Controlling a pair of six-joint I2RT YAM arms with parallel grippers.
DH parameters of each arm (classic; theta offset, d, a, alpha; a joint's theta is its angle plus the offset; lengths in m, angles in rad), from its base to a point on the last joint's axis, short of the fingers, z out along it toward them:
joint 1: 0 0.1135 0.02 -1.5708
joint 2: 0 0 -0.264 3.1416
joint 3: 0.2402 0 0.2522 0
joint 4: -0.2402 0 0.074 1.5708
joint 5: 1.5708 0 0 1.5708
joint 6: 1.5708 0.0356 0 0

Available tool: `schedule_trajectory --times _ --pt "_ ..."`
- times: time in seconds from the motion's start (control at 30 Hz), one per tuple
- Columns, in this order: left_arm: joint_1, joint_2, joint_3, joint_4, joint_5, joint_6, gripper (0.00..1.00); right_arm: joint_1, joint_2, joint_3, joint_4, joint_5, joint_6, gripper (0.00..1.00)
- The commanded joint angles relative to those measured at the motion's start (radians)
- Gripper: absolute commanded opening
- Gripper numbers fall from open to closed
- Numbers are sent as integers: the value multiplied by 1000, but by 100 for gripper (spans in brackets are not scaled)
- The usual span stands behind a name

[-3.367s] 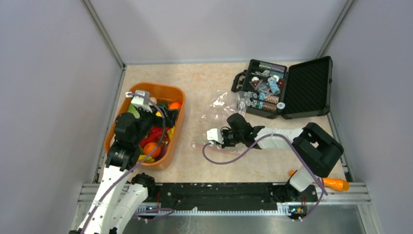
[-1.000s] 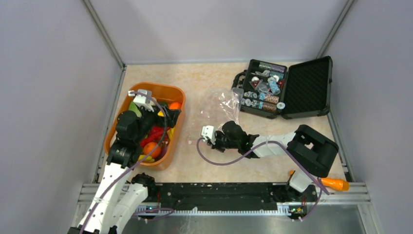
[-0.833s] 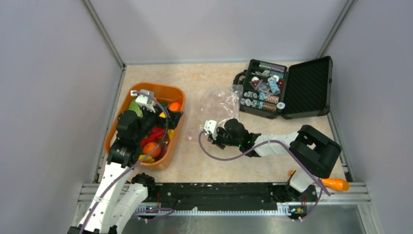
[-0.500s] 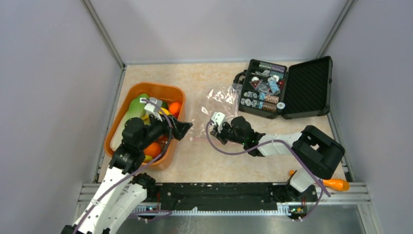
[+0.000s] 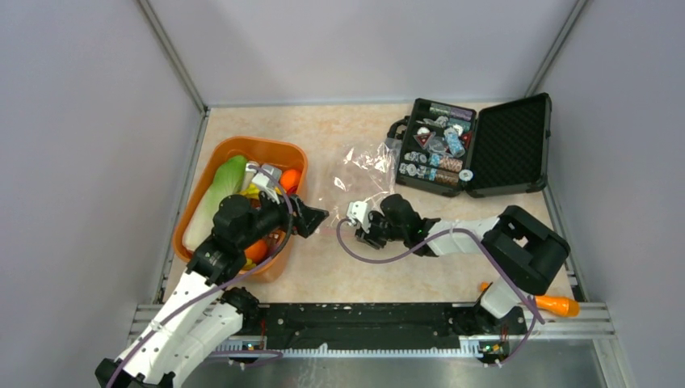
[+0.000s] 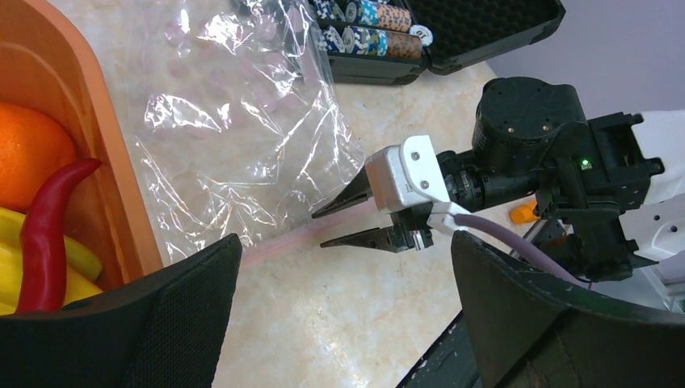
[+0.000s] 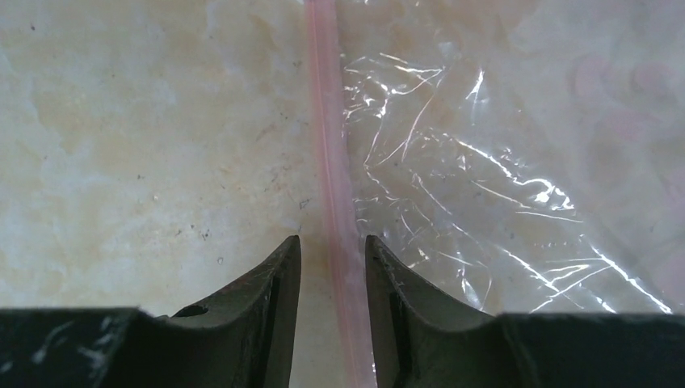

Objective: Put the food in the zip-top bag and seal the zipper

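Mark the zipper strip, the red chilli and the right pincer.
zipper strip [image 7: 327,145], right wrist view, middle of the pink strip.
red chilli [image 6: 50,226], left wrist view, mid-body.
right pincer [image 6: 317,229], left wrist view, midway between its fingertips.

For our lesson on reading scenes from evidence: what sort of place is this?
Probably a robotics lab test cell: plain grey walls box in the table, two robot arms are bolted to a rail at its near edge, and an orange tub holds toy food beside a zip-top bag.
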Motion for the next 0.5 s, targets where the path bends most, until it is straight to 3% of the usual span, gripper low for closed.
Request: schedule_trajectory --times 0.0,0.47 --pt "-7 -5 18 47 -21 15 99 -10 19 44 -34 -47 -102 35" --pt "-8 15 30 38 -37 39 99 -10 73 23 23 57 -151 33"
